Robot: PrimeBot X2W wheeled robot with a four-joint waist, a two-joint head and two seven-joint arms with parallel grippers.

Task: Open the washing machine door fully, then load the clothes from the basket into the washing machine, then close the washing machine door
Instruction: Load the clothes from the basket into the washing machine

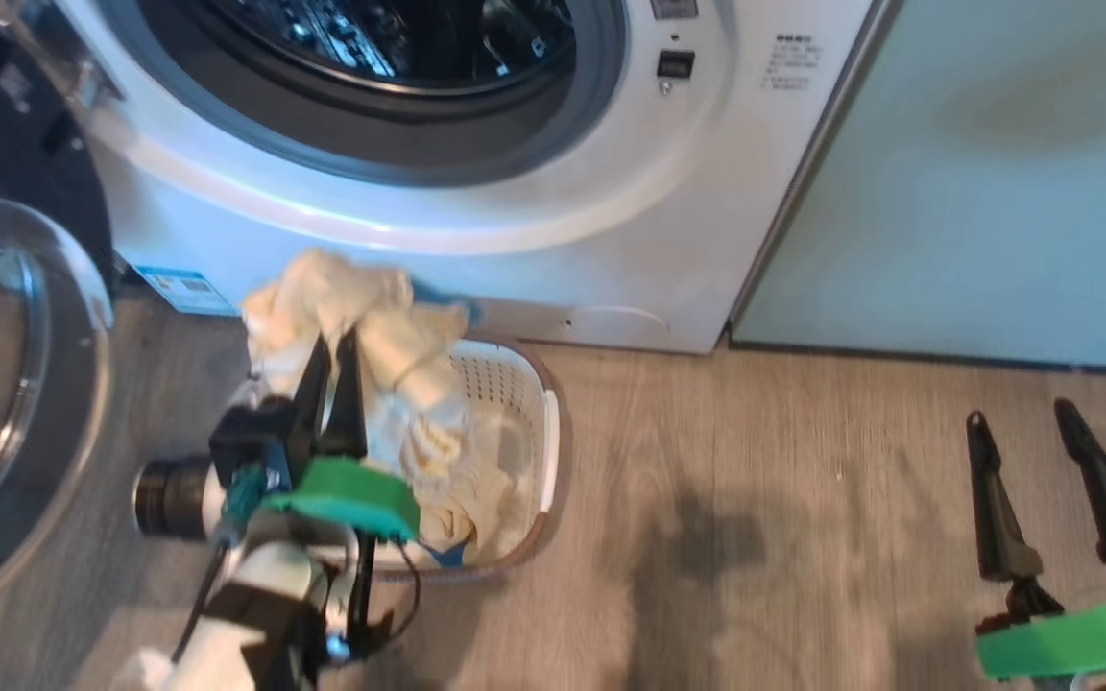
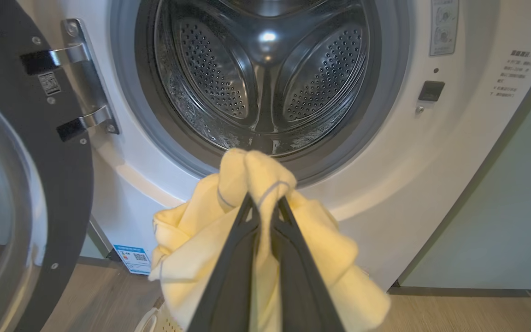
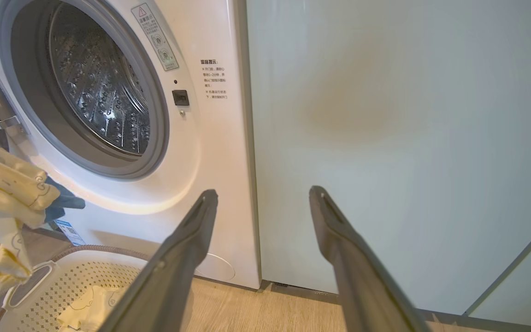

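The left gripper is clamped shut on a bunch of the clothes. The pale yellow fabric is pinched between its fingertips and drapes down both sides of the fingers. In the left wrist view the held bundle sits just in front of the lower lip of the washing machine, below the open drum. In the head view the fabric hangs above the basket, which stands on the wood floor close to the machine's front, with more yellow cloth lying inside it. The washing machine door stands open at the left. The right gripper is well apart at the right, its fingers spread wide and empty, facing the pale green cabinet panel.
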